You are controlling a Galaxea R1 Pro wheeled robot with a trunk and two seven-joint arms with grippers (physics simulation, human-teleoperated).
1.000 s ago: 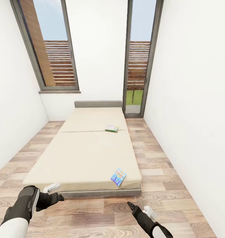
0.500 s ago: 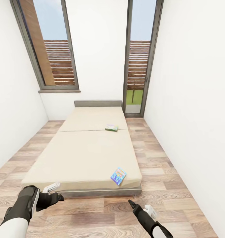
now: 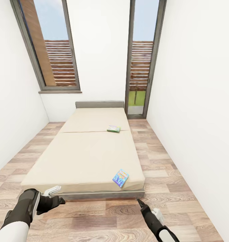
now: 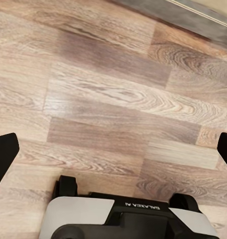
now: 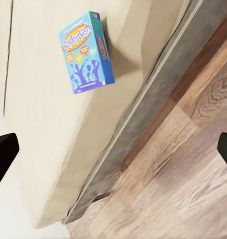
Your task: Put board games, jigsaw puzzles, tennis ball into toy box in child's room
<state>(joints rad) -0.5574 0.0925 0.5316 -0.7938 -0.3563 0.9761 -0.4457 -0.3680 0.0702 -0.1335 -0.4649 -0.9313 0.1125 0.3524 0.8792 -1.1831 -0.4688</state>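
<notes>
bed (image 3: 84, 151) blocks ahead | floor (image 3: 161, 158) strip free on its right | wall (image 3: 198, 117) bounds strip

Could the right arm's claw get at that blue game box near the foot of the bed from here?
Probably yes. The blue game box lies flat by the mattress's near corner, nothing on or around it, and the right claw hangs open just before the bed, with only floor between.

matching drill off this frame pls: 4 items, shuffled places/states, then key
1. blue board game
2. green board game
3. left gripper
4. headboard

A. open, above the wood floor
B. far end of the bed, below the windows
C. near right corner of the mattress
D. mid-bed, by the right edge

Pairs: 1-C, 2-D, 3-A, 4-B
</notes>
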